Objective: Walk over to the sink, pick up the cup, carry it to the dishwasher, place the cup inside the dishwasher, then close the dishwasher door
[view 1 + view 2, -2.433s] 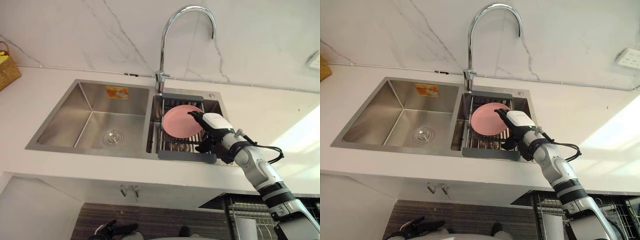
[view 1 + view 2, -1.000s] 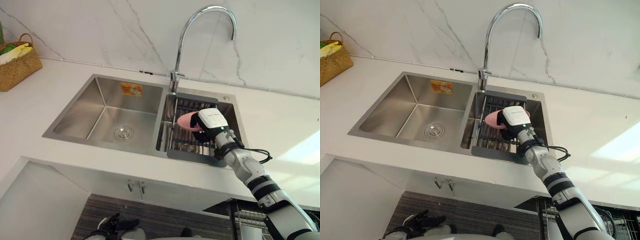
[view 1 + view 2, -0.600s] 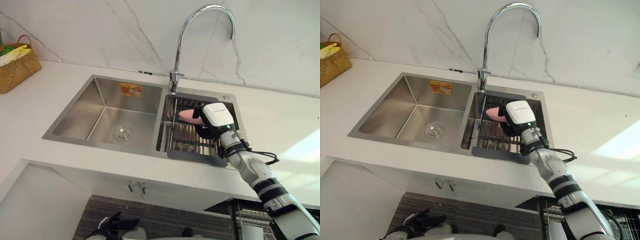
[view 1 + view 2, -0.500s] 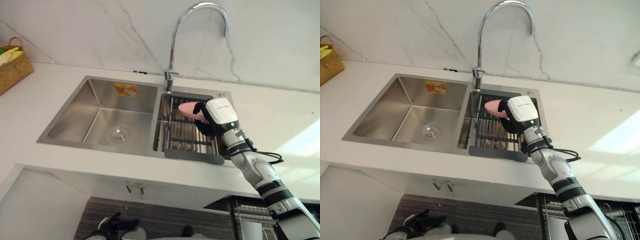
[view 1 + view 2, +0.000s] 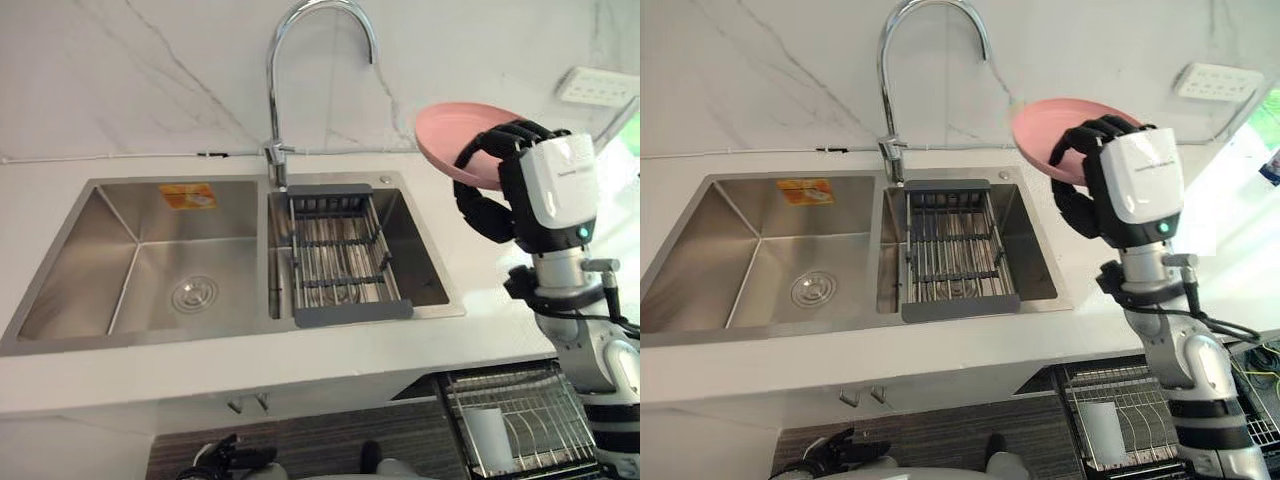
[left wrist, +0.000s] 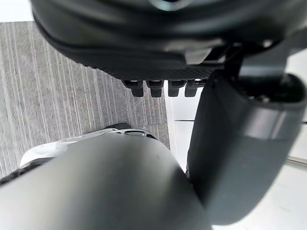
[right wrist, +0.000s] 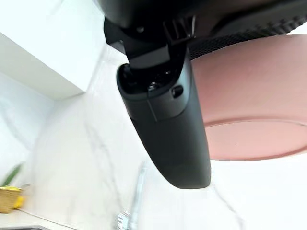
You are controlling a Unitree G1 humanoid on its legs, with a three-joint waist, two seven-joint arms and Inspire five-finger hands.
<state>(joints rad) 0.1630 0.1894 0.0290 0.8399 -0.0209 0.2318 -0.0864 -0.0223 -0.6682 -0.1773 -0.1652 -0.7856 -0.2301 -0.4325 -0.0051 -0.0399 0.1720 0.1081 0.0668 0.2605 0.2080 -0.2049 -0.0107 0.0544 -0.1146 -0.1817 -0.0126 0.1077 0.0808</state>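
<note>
Pick-up is judged done, though no cup is seen in the hand. A shallow pink dish [image 5: 448, 138] is held high in the right hand [image 5: 525, 190], fingers curled over its rim. It is carried above the white countertop [image 5: 480, 262], just past the sink's right rim, and touches nothing else.

Left to do, as judged: the carry, the placing in the dishwasher, the closing of the door. An open wire dishwasher rack [image 5: 520, 405] is seen below the countertop's front edge at its right end, under the raised arm. The door itself cannot be made out.

Surroundings noted:
- double steel sink [image 5: 112, 250], set into the countertop
- grey-framed drain rack [image 5: 350, 312], seated in the right basin
- tall arched faucet [image 5: 272, 90], at the back edge between the basins
- wall socket [image 5: 590, 85], on the wall behind the dish

The countertop's front edge is judged the one thing to be cleared on the way down to the rack.

The left hand [image 6: 158, 62] is hung low near the floor; its fingers are spread
</note>
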